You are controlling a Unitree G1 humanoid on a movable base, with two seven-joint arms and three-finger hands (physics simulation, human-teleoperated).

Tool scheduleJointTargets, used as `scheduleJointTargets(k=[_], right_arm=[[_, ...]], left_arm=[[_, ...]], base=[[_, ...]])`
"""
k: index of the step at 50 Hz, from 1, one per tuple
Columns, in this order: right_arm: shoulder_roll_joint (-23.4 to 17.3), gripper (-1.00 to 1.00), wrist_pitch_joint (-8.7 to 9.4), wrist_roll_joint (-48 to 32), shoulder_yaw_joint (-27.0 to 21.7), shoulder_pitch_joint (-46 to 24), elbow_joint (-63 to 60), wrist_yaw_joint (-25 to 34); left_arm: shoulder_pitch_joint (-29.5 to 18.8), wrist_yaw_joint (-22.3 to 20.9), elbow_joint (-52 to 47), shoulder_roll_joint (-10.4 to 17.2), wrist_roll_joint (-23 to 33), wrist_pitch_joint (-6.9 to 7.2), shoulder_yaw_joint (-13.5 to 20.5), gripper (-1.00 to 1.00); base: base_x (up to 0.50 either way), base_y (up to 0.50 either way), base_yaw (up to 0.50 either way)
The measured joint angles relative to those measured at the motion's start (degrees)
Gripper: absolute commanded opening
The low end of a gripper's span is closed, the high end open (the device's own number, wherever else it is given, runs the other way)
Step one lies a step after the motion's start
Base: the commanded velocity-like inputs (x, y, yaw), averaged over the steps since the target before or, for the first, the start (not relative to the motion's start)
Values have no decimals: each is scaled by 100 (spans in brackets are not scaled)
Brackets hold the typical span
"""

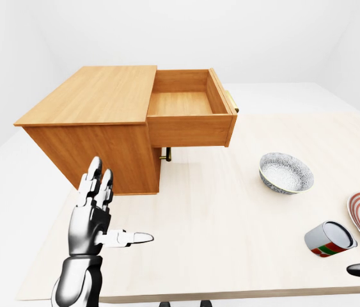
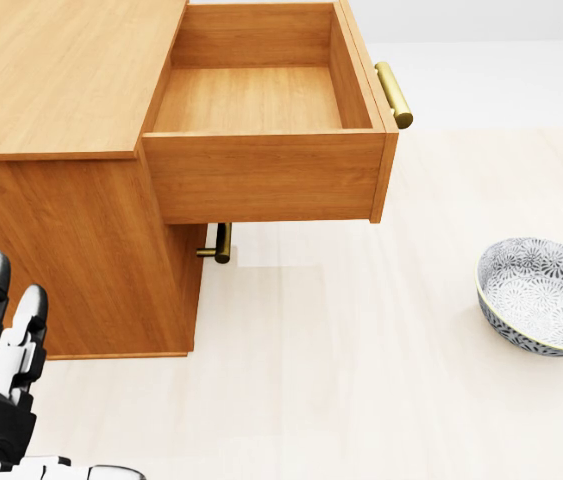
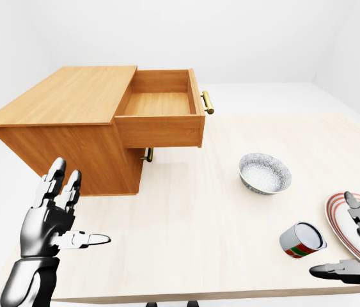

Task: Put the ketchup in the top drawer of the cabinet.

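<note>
**Drawer open, can lying near the table's right edge**

While both hands hover over the table's near edge, neither holds anything. The left hand [image 1: 93, 217] has fingers spread wide, thumb out sideways, near the left corner. The right hand [image 3: 359, 246] is also spread wide at the right corner. The cabinet [image 1: 96, 121] stands on the table [image 1: 218, 217] toward its far left corner, its top drawer [image 1: 189, 112] pulled out and bare inside. A patterned bowl [image 1: 286, 173] sits right of the cabinet. The can [image 3: 302, 240] with red and green label lies on its side near the right edge, just beside a striped plate [image 3: 346, 224], close to the right hand but apart from it.
</note>
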Motion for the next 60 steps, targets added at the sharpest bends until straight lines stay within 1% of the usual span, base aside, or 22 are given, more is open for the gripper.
scheduleJointTargets(k=[8,14,19,21,26,34,36,60], right_arm=[[-189,100,0,-12,171,-117,300,0],[-334,100,0,-36,279,-202,456,0],[-441,100,0,-59,388,-280,625,0],[-479,100,0,-66,440,-309,706,0],[-549,100,0,-75,566,-361,880,0],[-590,100,0,-94,704,-367,1059,0],[-596,100,0,-100,729,-364,1101,0],[-584,100,0,-150,900,-286,1440,0]], left_arm=[[6,-1,72,-7,25,-50,-25,100],[1,12,35,1,31,-1,-40,100],[31,2,68,-5,41,-67,-58,100],[27,6,54,-1,37,-47,-57,100],[32,1,82,-3,32,-80,-54,100],[45,0,110,-6,36,-120,-63,100],[47,3,96,-4,34,-107,-64,100],[40,23,156,-2,55,-155,-90,100]], base=[[0,0,0],[0,0,0],[0,0,0],[0,0,0],[0,0,0],[0,0,0],[0,0,0],[0,0,0]])
